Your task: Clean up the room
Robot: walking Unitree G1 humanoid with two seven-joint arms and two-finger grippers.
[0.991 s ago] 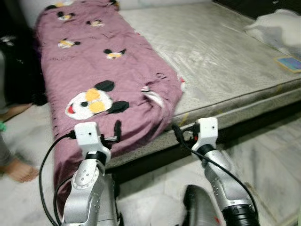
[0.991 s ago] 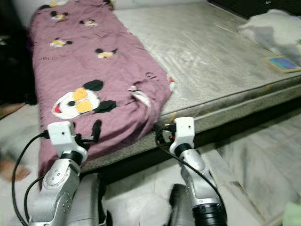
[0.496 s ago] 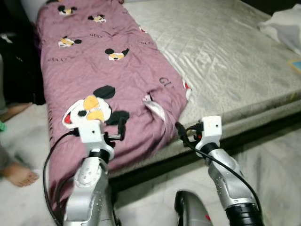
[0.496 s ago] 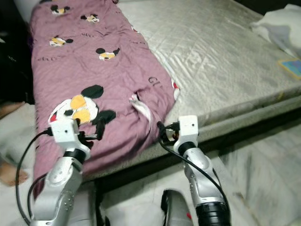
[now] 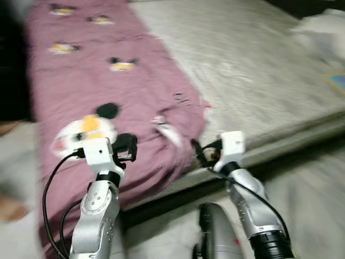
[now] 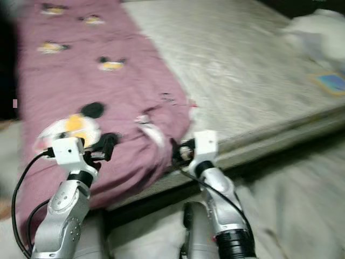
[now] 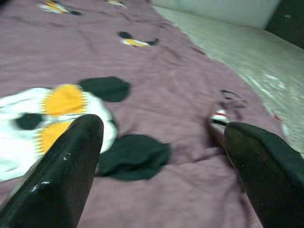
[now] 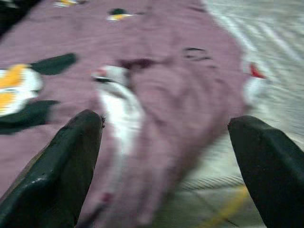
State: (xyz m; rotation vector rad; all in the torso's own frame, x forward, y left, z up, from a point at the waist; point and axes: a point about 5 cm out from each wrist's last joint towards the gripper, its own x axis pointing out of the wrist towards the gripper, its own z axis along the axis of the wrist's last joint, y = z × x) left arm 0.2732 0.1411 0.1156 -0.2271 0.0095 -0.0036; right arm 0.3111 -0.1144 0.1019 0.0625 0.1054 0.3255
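A purple blanket (image 5: 108,81) printed with black, white and yellow cartoon mice lies along the left side of a bed, and its near end hangs over the front edge. My left gripper (image 5: 128,148) is open just above that near end, beside the big mouse print (image 7: 57,102). My right gripper (image 5: 198,154) is also open, level with the blanket's crumpled right corner (image 8: 118,109) at the mattress edge. Neither gripper holds anything.
The bare grey mattress (image 5: 253,70) takes up the right of the bed. A white bundle (image 5: 323,29) and a flat blue item (image 5: 337,82) lie at its far right. Pale floor (image 5: 312,178) runs in front of the bed. The picture is blurred.
The whole picture has shifted and blurred, so the camera has moved. Both arms keep the same raised pose with open fingers, close to the blanket's near end.
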